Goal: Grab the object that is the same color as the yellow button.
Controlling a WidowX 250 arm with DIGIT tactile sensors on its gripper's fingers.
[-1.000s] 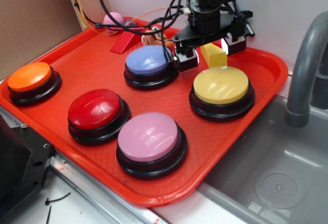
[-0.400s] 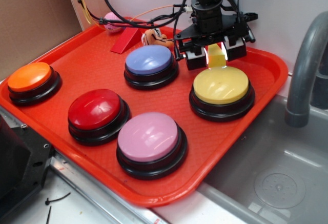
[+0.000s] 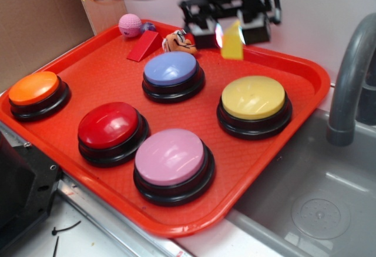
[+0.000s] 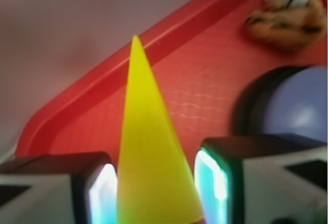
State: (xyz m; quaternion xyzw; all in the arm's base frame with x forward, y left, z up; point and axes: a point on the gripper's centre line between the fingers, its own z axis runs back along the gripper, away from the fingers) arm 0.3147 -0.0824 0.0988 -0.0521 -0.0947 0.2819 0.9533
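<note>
Yellow wedge block (image 3: pixel 232 40) sits pinched between the gripper's (image 3: pixel 230 33) two pads, lifted clear of the red tray (image 3: pixel 305 74) and hanging above its far rim, at twelve o'clock from the yellow button (image 3: pixel 254 97). From the wrist camera the wedge (image 4: pixel 148 157) tapers to a point between the lit pads (image 4: pixel 212 183). At nine o'clock of the gripper lie a small brown toy (image 3: pixel 178 42), a red wedge (image 3: pixel 144 46) and a pink ball (image 3: pixel 130 25). Blue (image 3: pixel 171 69), red (image 3: pixel 108 124), pink (image 3: pixel 170 156) and orange (image 3: pixel 33 87) buttons fill the tray toward seven o'clock. Bare tray shows between the buttons. A grey faucet (image 3: pixel 351 74) and sink (image 3: pixel 317 204) stand at four o'clock.
</note>
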